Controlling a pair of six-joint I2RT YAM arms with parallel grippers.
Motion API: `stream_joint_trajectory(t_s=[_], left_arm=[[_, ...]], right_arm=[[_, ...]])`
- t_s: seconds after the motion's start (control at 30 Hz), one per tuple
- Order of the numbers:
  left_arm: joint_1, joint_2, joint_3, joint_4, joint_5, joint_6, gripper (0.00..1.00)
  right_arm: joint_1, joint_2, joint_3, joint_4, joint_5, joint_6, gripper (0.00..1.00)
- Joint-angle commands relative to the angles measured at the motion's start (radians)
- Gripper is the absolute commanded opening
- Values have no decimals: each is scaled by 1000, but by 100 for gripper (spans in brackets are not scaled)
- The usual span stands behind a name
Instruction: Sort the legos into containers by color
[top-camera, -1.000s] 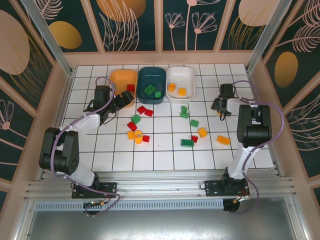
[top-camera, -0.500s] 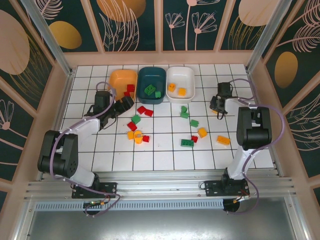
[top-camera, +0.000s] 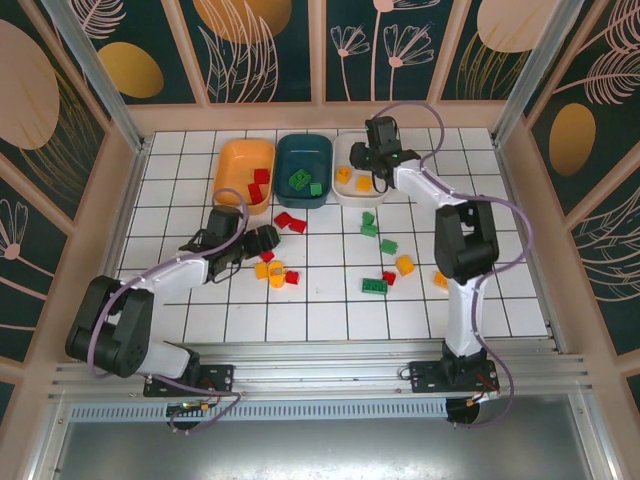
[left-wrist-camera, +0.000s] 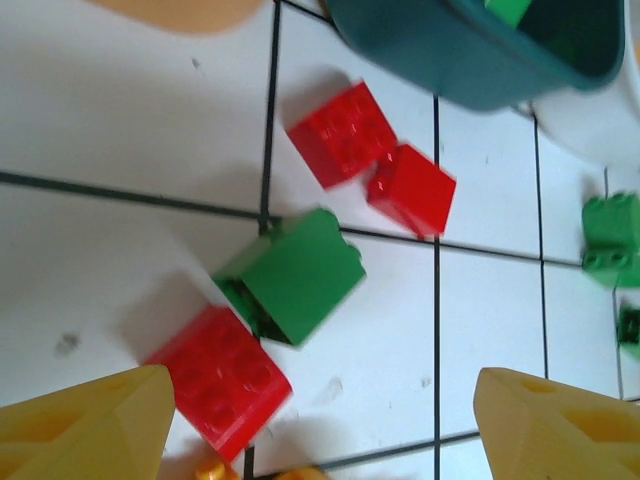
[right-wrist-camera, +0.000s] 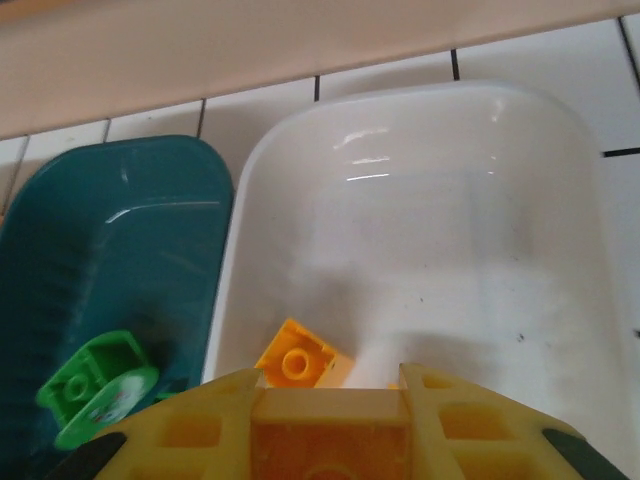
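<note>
Roughly six legos (top-camera: 298, 180) binned, about a dozen loose on table (top-camera: 330, 310). Holding orange-yellow brick (right-wrist-camera: 330, 448) in right gripper (right-wrist-camera: 332, 425) over white tub (right-wrist-camera: 500, 200), 12 o'clock. Left gripper (left-wrist-camera: 320, 425) wide above red brick (left-wrist-camera: 220, 375), 9 o'clock.

A tabletop of glossy white square tiles with dark grout lines (top-camera: 330, 310) lies inside a pale wooden rim (top-camera: 320, 117). In the left wrist view one tile carries a small grey smudge (left-wrist-camera: 66, 343). In the right wrist view the same pale wooden ledge (right-wrist-camera: 300, 50) crosses the top, just beyond the last row of tiles.

Above the rim stand dark teal wall panels (top-camera: 260, 40) printed with orange ovals and white outlined flowers and leaves, divided by light wooden battens. Two slanted silver metal posts (top-camera: 95, 70) rise at the back corners.

Along the near edge run ribbed aluminium rails (top-camera: 320, 375). Below them is what looks like a perforated grey strip (top-camera: 300, 410) – the detail is too fine to be sure – and then a plain grey metal sheet (top-camera: 320, 450).
</note>
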Motion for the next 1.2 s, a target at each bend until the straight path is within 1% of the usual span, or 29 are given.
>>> stream_joint_trajectory(t_s=[0.0, 0.13, 0.2, 0.37, 0.47, 0.57, 0.7, 0.8, 0.9, 1.03, 1.17], left_arm=[[-34, -56, -15, -64, -55, 51, 77], [-77, -89, 17, -111, -69, 69, 78], [-98, -86, 37, -122, -65, 76, 78], [-158, -55, 96, -140, -52, 97, 79], [-200, -34, 139, -147, -62, 120, 79], [-250, 1, 187, -151, -77, 142, 78], [-339, 96, 261, -150, -103, 189, 77], [-398, 210, 349, -130, -115, 168, 77], [-452, 328, 456, -93, -114, 138, 80], [-498, 502, 639, -120, -143, 136, 82], [-499, 649, 825, -198, -227, 131, 82]], right_arm=[[-8, 96, 103, -115, -12, -30, 29], [-7, 181, 230, -185, -23, -36, 33], [-5, 195, 257, -210, -23, -31, 45], [5, 143, 219, -200, -18, -22, 55], [9, 63, 164, -181, 15, -27, 56], [11, -66, 25, -110, 42, -17, 56], [1, -277, -264, 36, 90, 28, 56], [-41, -414, -475, 118, 78, 80, 59], [-106, -529, -652, 187, 40, 127, 61], [-172, -645, -799, 228, 19, 154, 62], [-200, -705, -856, 218, 18, 147, 64]])
